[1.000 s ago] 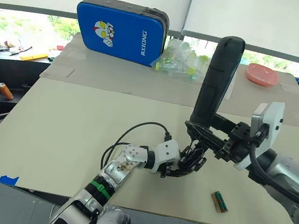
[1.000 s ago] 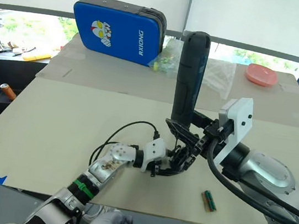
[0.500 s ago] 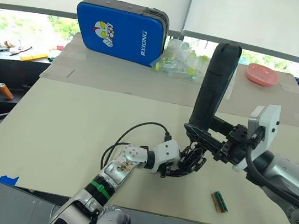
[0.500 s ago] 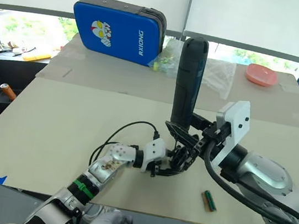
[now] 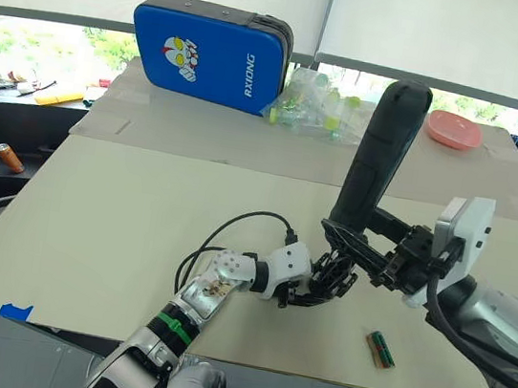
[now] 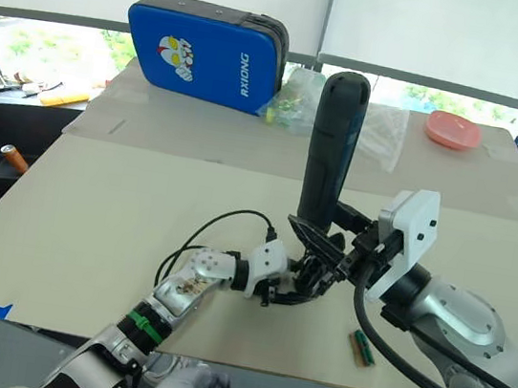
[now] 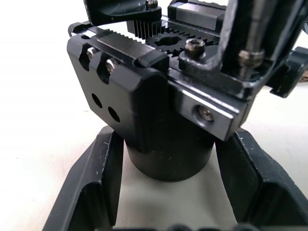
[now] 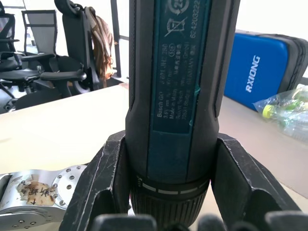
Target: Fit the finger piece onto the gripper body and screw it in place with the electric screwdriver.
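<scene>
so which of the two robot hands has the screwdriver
The right gripper. Its jaws are shut on the electric screwdriver, held upright with its tip down over the gripper body. The left gripper holds that body on the table instead.

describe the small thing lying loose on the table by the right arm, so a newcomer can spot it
Start from the upright electric screwdriver held in the right gripper. On the beige table, nearer the front edge, lies a short brown-and-green stick, alone and flat, touching nothing.
</scene>
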Robot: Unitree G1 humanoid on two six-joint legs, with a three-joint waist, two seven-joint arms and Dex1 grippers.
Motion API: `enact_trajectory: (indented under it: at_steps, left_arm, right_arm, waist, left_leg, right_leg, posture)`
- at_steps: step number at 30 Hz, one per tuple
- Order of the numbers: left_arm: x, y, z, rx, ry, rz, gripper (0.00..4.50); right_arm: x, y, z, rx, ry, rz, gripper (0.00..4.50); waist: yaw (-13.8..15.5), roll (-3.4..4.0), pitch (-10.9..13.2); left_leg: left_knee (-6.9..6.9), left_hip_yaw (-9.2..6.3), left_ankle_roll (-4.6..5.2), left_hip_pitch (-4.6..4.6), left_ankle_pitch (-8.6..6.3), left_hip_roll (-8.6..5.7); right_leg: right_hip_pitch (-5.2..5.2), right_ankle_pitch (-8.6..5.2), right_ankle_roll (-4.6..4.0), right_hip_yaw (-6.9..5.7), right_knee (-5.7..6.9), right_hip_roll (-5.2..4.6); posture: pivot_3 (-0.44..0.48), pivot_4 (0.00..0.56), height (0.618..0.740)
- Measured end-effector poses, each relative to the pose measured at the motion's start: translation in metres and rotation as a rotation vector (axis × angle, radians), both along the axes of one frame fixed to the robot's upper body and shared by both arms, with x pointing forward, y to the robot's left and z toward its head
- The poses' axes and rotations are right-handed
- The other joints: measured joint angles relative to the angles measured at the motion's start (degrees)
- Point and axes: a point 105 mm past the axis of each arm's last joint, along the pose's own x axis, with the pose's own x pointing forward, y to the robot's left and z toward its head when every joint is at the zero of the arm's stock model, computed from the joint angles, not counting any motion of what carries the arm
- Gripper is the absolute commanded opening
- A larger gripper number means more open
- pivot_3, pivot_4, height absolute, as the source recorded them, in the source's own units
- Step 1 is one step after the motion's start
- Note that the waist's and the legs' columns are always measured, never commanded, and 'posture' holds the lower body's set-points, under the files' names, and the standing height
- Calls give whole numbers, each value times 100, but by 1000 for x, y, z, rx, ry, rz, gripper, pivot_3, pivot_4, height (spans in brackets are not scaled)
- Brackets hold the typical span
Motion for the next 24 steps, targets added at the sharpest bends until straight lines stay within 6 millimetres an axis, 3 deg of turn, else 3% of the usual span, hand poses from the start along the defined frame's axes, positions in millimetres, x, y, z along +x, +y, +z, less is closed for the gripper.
enact_trajectory:
  at_steps: [6, 24]
  left_arm:
    - [0, 2, -1, 3, 0, 2, 2276]
    - [1, 3, -1, 11, -2, 3, 2276]
  right_arm:
    - [-12, 8, -7, -14, -59, 14, 1935]
    - [-17, 9, -18, -25, -150, -15, 1935]
  waist:
    - [-4, -4, -5]
    - [-68, -6, -20]
  left_leg:
    - [-1, -1, -1, 7, 1, 1]
    - [-1, -1, -7, 21, 2, 1]
  right_leg:
    - [4, 0, 0, 1, 0, 2]
    - [10, -1, 0, 6, 6, 1]
  posture:
    - [0, 150, 740]
    - [0, 150, 740]
